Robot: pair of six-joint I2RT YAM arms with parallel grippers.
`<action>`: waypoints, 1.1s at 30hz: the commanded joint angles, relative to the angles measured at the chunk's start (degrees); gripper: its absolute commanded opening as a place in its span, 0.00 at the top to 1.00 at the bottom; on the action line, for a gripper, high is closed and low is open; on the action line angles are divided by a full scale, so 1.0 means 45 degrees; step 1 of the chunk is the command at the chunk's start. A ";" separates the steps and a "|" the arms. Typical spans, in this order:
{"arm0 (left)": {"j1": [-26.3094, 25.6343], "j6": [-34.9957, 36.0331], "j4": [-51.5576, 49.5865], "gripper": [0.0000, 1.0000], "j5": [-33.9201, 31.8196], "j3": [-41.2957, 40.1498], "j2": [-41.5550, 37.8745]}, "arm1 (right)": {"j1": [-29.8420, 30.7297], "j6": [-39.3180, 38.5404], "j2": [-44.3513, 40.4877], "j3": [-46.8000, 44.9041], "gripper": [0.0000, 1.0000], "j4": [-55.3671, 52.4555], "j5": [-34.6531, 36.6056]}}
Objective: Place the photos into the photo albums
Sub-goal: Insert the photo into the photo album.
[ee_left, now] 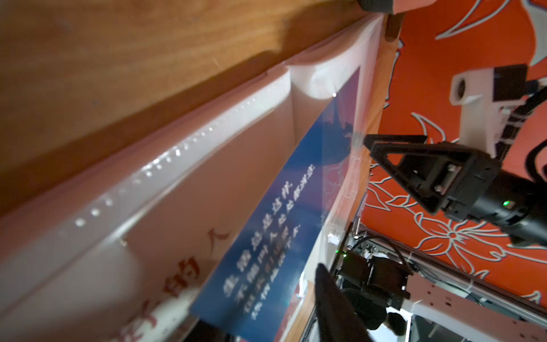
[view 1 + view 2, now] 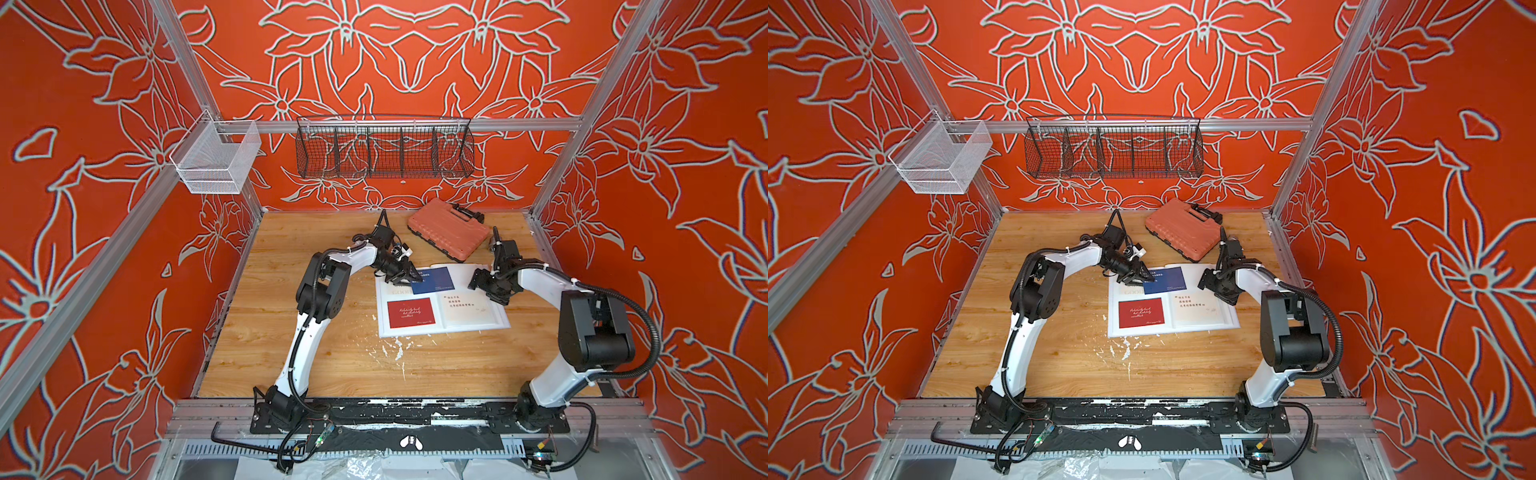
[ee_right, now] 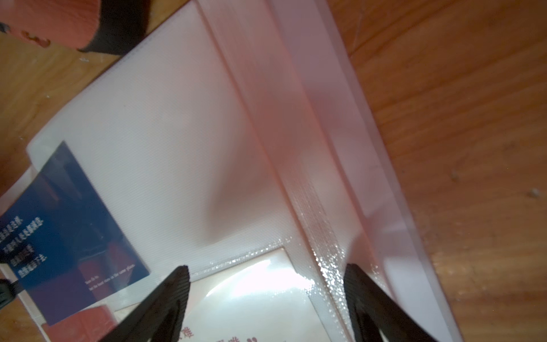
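Walls: orange with white flower outlines, close in three sides.

Table: wood-grain, carries everything below.

Left arm and right arm: rise from the near edge and bend inward over the album.

Black basket: hangs on the back rail.

Album: lies open and flat mid-table, white pages up, gutter running near to far.

Case: orange, ribbed, lies just beyond the album's far edge. Contact with the album cannot be told.

White basket: hangs at the rear left corner.

Blue card: lies tilted across the gutter on the album's far half, white text up.

Red card: lies flat on the left page's near half, white cursive up.

White card: sits on the right page's near half, red-brown Chinese text up. Looks glossy in the right wrist view, as if under clear film.

Second white card: shows on the left page's far half, partly under the blue card.

Left gripper: sits at the blue card's left end, jaws parted, with the card's edge between them. Contact with the card cannot be told.

Right gripper: hovers over the right page, jaws spread wide, grasps nothing.

Flecks: white, lie scattered on the table near the album's near edge.
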 commanded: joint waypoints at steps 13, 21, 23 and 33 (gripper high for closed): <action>-0.0085 -0.1505 0.0605 0.24 -0.1558 -0.1485 -0.1326 | -0.0018 -0.0173 -0.0217 0.0241 0.15 -0.0421 0.0753; -0.0449 -0.1716 -0.0280 0.20 -0.2135 -0.0734 -0.0944 | 0.0010 -0.0085 -0.0119 0.0120 0.15 -0.0208 0.0380; -0.0479 -0.1759 -0.0462 0.20 -0.2622 -0.0827 -0.1023 | 0.0011 -0.0120 -0.0173 0.0072 0.15 -0.0168 0.0417; -0.0518 -0.2274 -0.0898 0.18 -0.3750 -0.1133 -0.1431 | 0.0001 -0.0305 0.0534 0.0403 0.24 -0.1001 0.1239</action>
